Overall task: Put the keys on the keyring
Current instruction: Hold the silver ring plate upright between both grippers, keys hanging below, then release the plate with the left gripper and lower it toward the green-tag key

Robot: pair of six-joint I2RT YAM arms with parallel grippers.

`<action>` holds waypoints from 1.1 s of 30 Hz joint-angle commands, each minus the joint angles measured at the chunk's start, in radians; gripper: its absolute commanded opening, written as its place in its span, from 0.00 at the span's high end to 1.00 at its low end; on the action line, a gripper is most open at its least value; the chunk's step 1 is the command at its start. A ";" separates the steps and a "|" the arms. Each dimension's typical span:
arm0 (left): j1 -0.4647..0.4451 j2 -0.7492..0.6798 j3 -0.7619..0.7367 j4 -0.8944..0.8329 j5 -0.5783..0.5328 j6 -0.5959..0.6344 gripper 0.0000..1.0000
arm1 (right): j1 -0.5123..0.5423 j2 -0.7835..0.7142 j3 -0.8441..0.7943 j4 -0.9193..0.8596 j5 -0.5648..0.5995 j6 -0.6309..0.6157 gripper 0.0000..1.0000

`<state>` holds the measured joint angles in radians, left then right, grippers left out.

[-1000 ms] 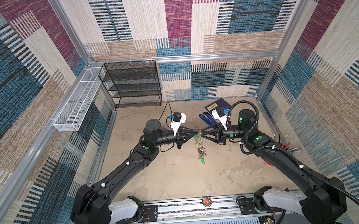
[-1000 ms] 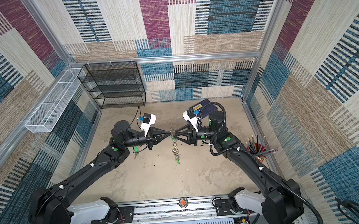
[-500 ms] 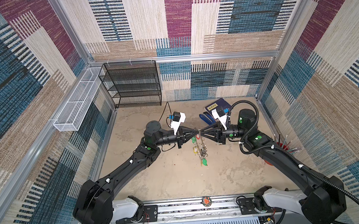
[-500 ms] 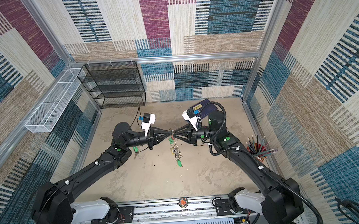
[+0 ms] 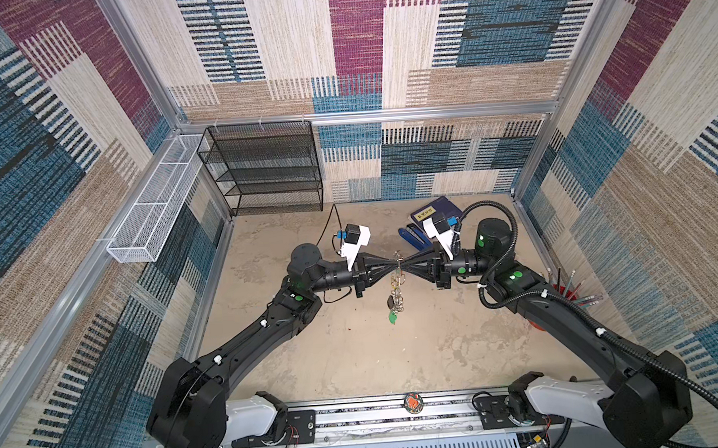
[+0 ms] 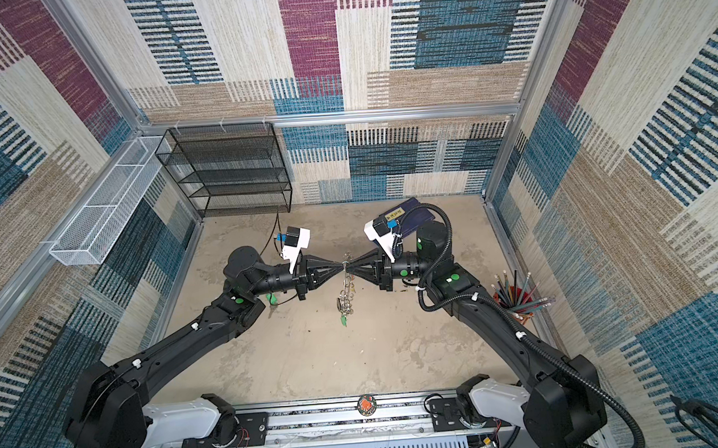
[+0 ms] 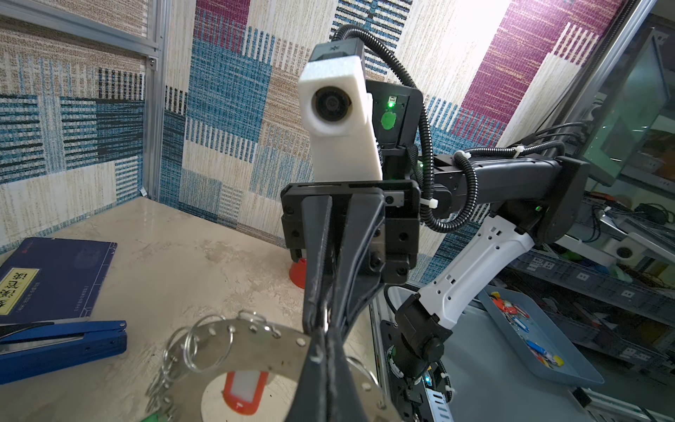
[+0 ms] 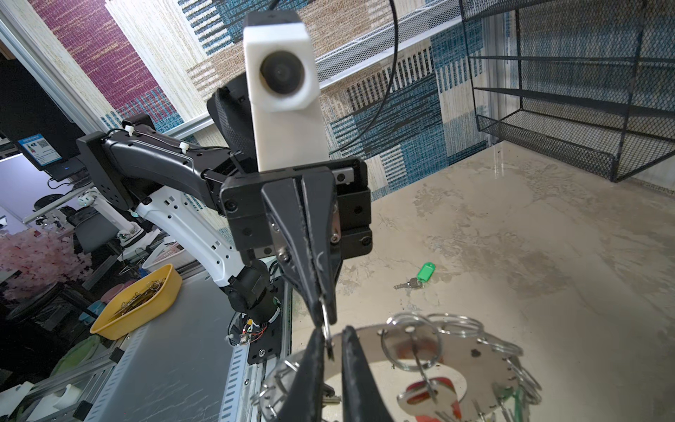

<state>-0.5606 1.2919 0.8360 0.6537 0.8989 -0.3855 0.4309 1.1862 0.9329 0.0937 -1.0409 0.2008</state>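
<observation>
We hold the keyring (image 5: pixel 398 279) aloft: left gripper (image 5: pixel 394 268) clamped on it, right gripper (image 5: pixel 404 269) narrow at a split ring (image 8: pixel 328 339) (gripping? unclear). Next: fetch the green key (image 8: pixel 423 272).

Patchwork carpet walls (image 5: pixel 358 46), mottled beige floor (image 5: pixel 355 358)

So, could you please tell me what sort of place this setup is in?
Most likely a robotics lab test cell: black jointed robot arms mounted on a silver aluminium rail, patchwork woven fabric wall panels in aluminium framing, and a grey plastic parts tray outside.
</observation>
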 commanded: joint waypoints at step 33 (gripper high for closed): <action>0.107 -0.165 -0.021 -0.243 -0.177 -0.002 0.00 | 0.015 -0.044 -0.032 0.043 0.138 0.004 1.00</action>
<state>-0.4683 1.1610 0.8131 0.5438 0.8120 -0.3927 0.4438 1.1488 0.9031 0.1066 -0.9417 0.2070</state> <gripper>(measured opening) 1.000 0.049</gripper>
